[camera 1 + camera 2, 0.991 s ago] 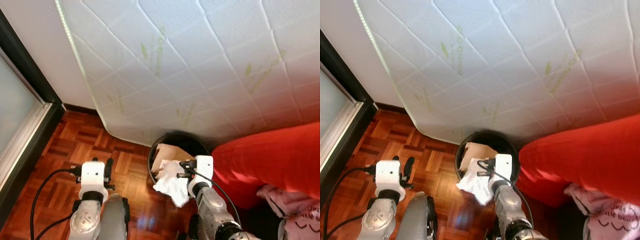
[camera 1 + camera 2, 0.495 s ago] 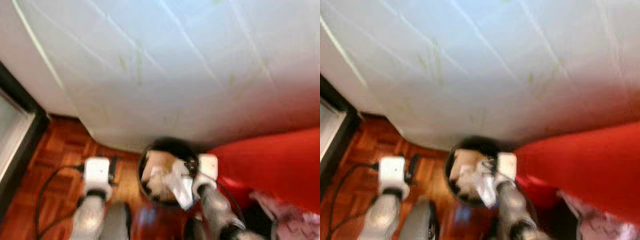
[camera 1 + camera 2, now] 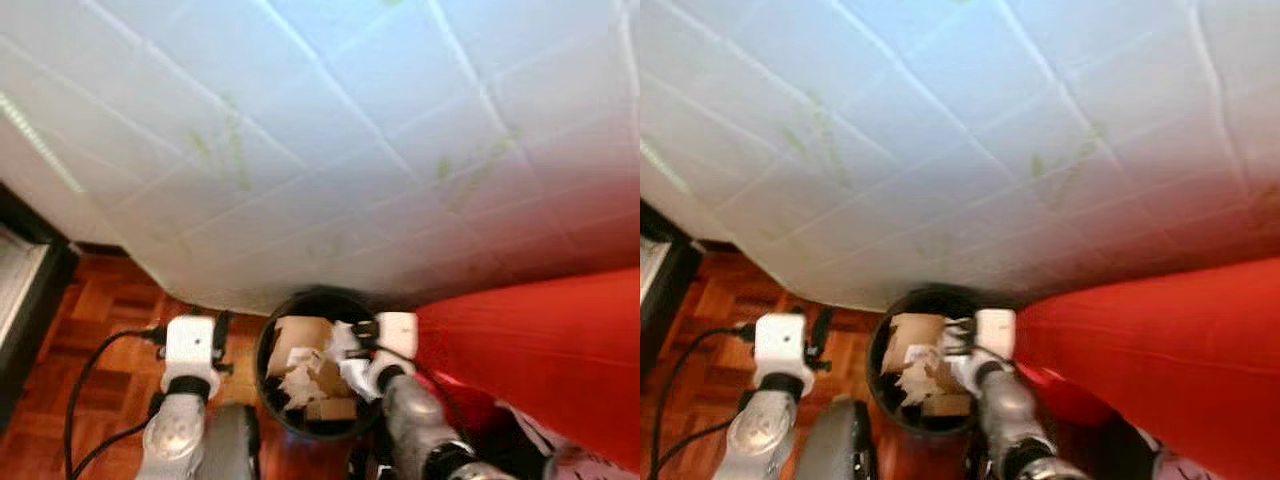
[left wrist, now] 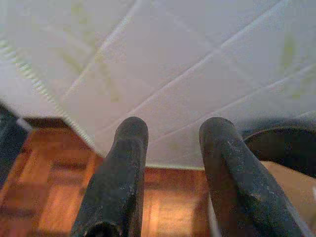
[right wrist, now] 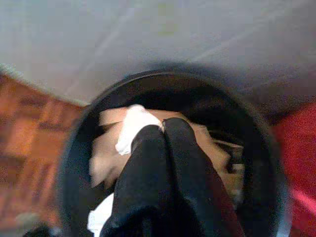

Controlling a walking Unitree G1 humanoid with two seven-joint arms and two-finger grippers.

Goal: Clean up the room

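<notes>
Your right gripper point(image 5: 163, 129) has moved over the round black bin point(image 3: 268, 375), pinching white crumpled tissue point(image 5: 133, 126); left gripper point(image 4: 170, 143) is open.

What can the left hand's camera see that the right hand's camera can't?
The left wrist view has the left gripper, its fingers apart, aimed at the mattress edge and wooden floor. The right wrist view has the right gripper above the black bin, fingers pinching a white tissue over cardboard scraps. Both catch the white mattress and the bin.
</notes>
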